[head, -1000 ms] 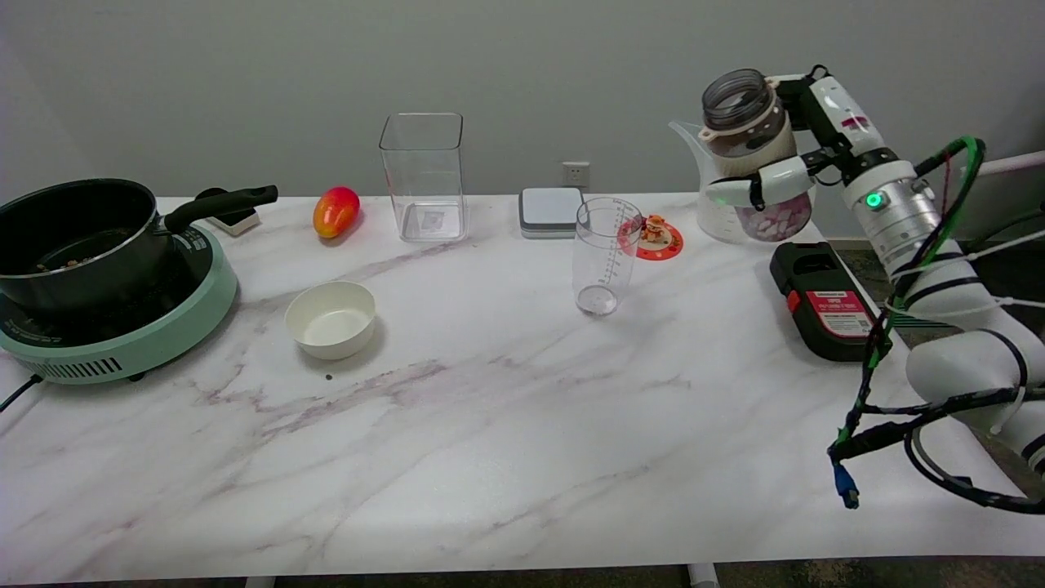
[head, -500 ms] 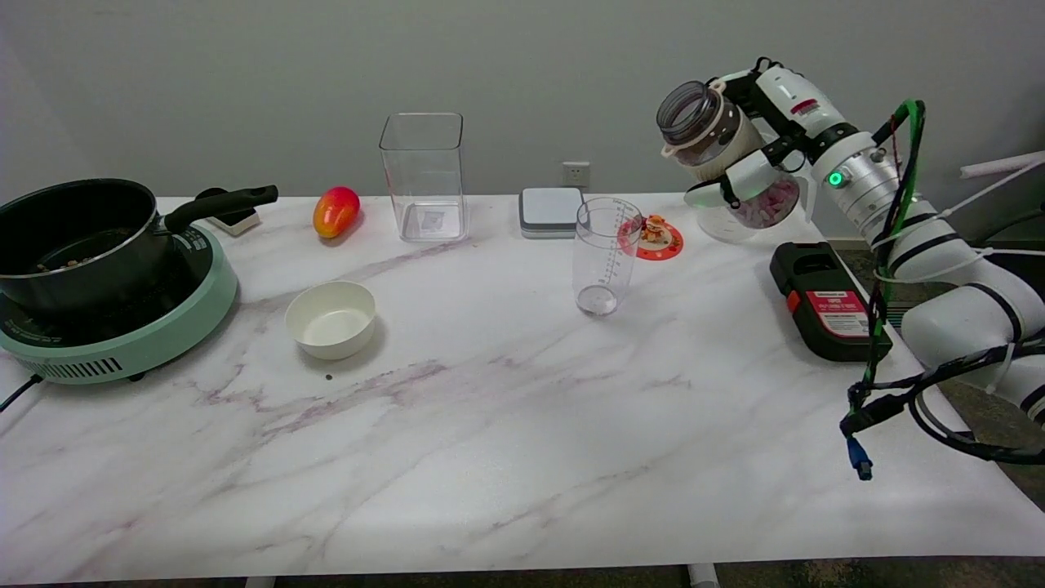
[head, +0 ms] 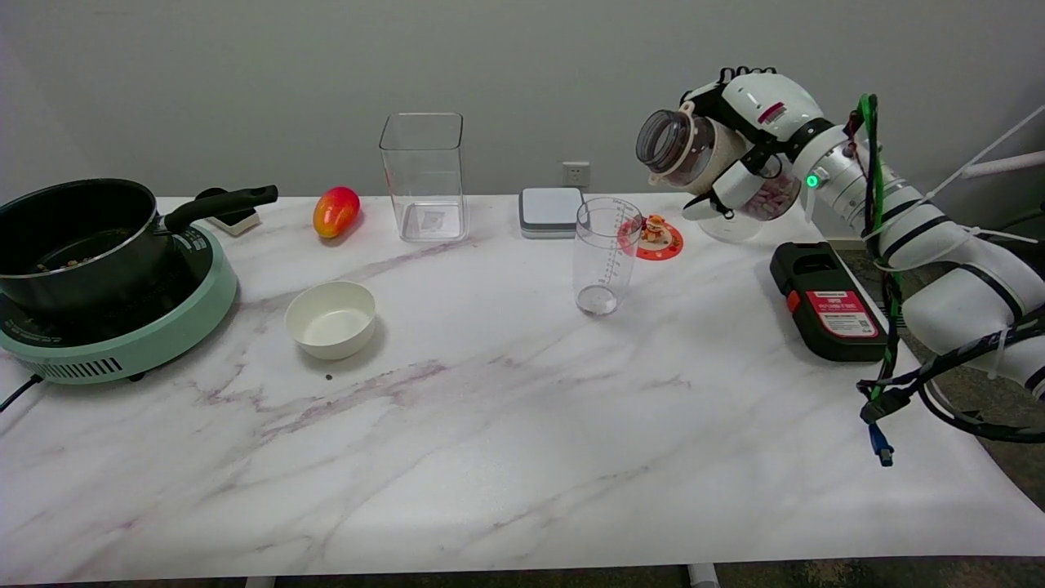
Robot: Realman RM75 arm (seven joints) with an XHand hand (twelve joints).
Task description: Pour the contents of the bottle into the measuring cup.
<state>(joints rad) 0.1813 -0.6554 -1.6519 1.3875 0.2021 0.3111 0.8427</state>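
Grey wall stands behind a white marble-patterned worktop (head: 490, 425) that carries everything in sight. At the upper right, the right robot hand (head: 747, 143) holds a clear bottle (head: 694, 151) in the air, its fingers wrapped around the body; the bottle is tilted with its open mouth facing left and slightly up, and pale pinkish pieces sit at its lower end. The bottle hangs above and to the right of the measuring cup (head: 602, 255), apart from it. That clear, graduated measuring cup stands upright near the worktop's middle, just in front of a red coaster with a small orange figure (head: 653, 235). A grey-white square box (head: 551, 211) lies behind the cup to the left. Further left stand a tall clear square container (head: 423, 175) and a red-yellow mango (head: 335, 211). A white bowl (head: 331, 318) sits nearer the front, and a black saucepan (head: 77, 241) rests on a pale green hotplate (head: 147, 335) at the left edge. A black-and-red device (head: 826, 300) lies flat at the right.
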